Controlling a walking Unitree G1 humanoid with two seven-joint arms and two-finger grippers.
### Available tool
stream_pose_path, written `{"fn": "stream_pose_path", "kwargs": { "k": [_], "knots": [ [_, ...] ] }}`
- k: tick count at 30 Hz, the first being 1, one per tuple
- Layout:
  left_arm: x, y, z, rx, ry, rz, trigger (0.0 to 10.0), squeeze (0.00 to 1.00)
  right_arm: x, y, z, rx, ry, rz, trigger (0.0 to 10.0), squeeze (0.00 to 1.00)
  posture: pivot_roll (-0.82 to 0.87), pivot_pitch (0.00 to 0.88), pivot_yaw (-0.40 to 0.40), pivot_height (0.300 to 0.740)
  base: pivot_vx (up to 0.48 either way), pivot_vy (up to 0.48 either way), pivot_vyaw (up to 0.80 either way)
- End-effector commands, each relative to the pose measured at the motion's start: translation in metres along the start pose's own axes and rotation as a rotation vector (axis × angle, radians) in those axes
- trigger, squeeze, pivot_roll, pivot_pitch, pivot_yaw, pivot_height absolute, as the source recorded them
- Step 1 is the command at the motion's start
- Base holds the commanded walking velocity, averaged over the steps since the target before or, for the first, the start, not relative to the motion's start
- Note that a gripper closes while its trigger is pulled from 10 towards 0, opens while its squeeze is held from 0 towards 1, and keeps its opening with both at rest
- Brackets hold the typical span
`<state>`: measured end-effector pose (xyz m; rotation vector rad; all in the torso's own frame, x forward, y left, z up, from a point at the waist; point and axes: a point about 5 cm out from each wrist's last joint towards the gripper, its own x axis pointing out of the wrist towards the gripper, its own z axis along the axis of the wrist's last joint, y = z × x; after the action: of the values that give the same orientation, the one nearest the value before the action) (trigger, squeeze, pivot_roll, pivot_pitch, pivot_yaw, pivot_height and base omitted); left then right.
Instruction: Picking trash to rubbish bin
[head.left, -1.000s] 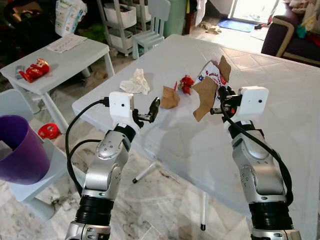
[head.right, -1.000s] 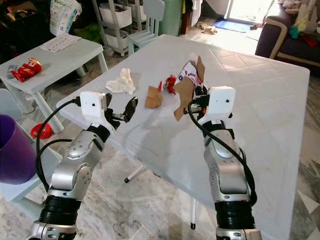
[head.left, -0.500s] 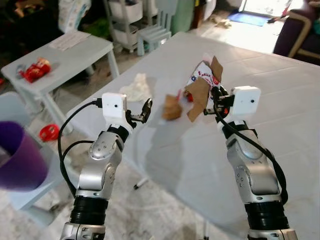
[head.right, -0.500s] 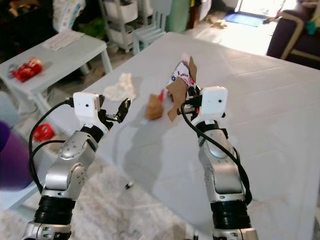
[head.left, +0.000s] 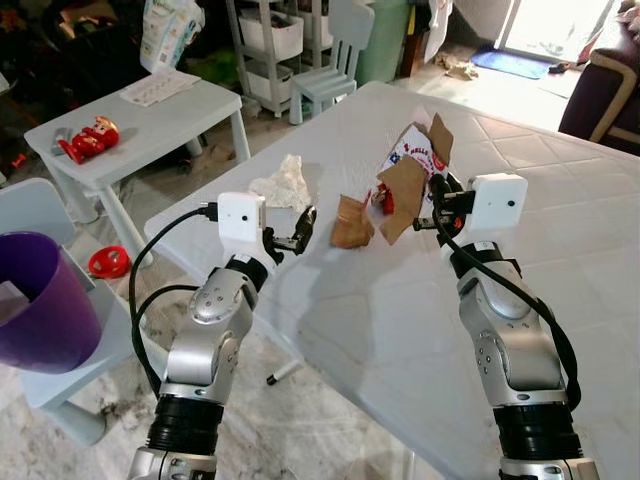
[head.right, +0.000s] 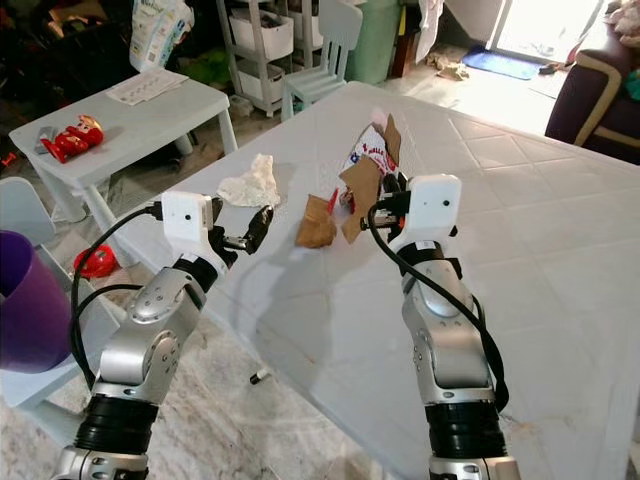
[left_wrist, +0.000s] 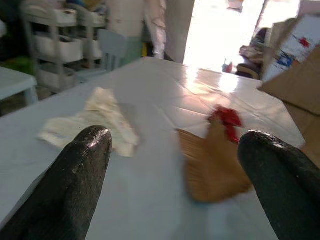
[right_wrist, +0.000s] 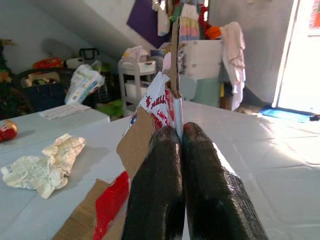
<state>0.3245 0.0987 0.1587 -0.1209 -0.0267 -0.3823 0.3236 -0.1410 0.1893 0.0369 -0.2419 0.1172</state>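
Since the torn cardboard packet (head.left: 408, 180) is light, thin and floppy, I pinch it by its edge: my right gripper (right_wrist: 181, 145) has its fingers pressed together on it, holding it above the white table (head.left: 560, 260). My left gripper (head.left: 303, 222) hangs spread wide and empty (brown scrap (head.left: 349, 222) and crumpled tissue (head.left: 281, 184) lie ahead).
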Motion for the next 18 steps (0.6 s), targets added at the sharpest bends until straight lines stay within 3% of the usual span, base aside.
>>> {"fn": "stream_pose_path", "kwargs": {
  "k": [1, 18],
  "knots": [
    [0.003, -0.007, -0.003, 0.005, 0.027, -0.041, 10.0, 0.0, -0.001, -0.005, 0.005, -0.016, -0.016, -0.017, 0.0, 0.0, -0.02, 0.085, 0.005, 0.74, 0.0, 0.0, 0.0],
    [0.032, -0.026, -0.011, -0.009, 0.084, -0.169, 10.0, 0.0, -0.01, -0.016, 0.009, -0.07, 0.008, -0.041, 0.0, 0.0, -0.08, 0.129, -0.003, 0.74, 0.0, 0.0, 0.0]
  ]
}}
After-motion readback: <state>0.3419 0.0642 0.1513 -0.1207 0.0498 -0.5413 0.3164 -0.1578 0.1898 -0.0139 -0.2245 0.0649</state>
